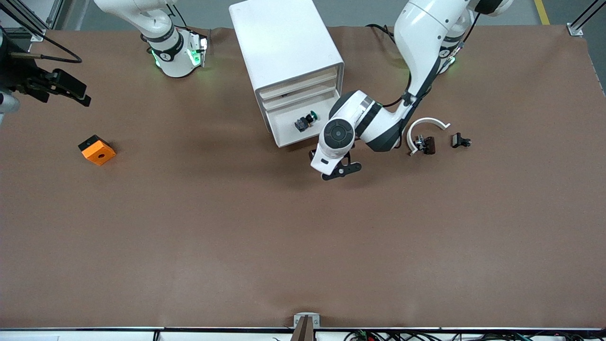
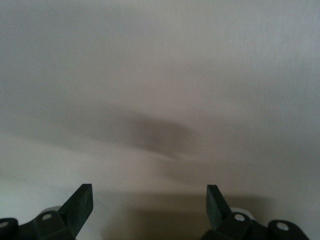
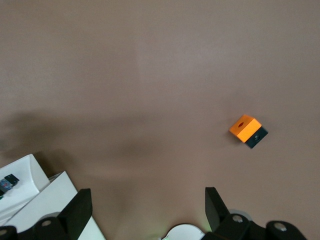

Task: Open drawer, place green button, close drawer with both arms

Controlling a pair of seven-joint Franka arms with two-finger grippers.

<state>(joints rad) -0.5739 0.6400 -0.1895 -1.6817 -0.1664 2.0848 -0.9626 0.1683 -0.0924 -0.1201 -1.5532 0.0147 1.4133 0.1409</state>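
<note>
We see the button (image 1: pixel 305 121) in the open drawer (image 1: pixel 289 135); left gripper (image 1: pixel 337 166) and right gripper (image 3: pixel 145 210), fingers apart, risk a skewed push jamming it.

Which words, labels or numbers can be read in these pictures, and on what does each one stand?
None can be read.
A small mark on the right arm's base is too small to read.
The white drawer cabinet, the button and the orange block show no text.

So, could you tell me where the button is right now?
In the front view, the button lies in the open bottom drawer of the white cabinet, beside the left arm's wrist.
</note>
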